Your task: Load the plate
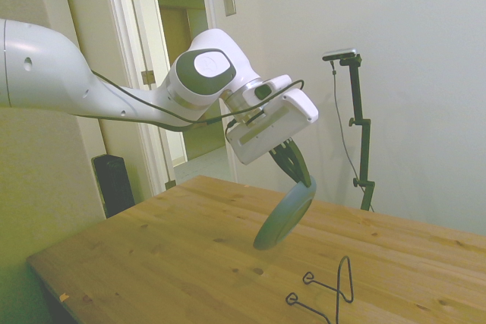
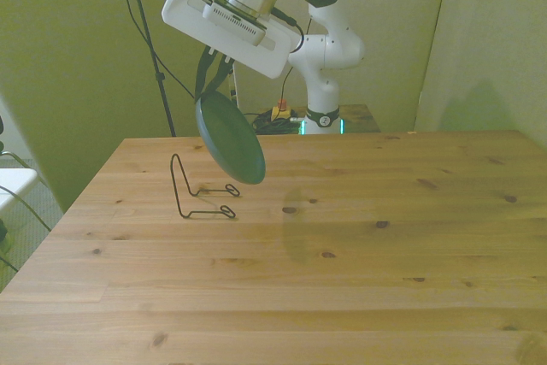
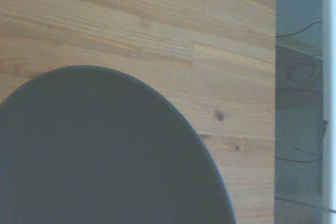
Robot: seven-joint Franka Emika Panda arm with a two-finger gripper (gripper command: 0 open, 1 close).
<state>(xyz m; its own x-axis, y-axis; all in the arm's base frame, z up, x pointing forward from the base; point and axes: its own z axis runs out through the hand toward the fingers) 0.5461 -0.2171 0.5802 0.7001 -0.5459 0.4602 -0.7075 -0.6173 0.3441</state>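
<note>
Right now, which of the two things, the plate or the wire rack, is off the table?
The teal plate: it hangs tilted in the gripper, clear of the wood. The black wire rack stands on the table.

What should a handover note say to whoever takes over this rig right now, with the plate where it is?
Gripper: shut on the plate's upper rim, carrying it.
Plate: in the air and tilted steeply, clear of the table.
Wire rack: empty, standing on the table below and just beside the plate, towards the front view's left.
Done: plate picked up and brought near the rack.
Left: lower the plate into the rack, release it, withdraw.
</note>
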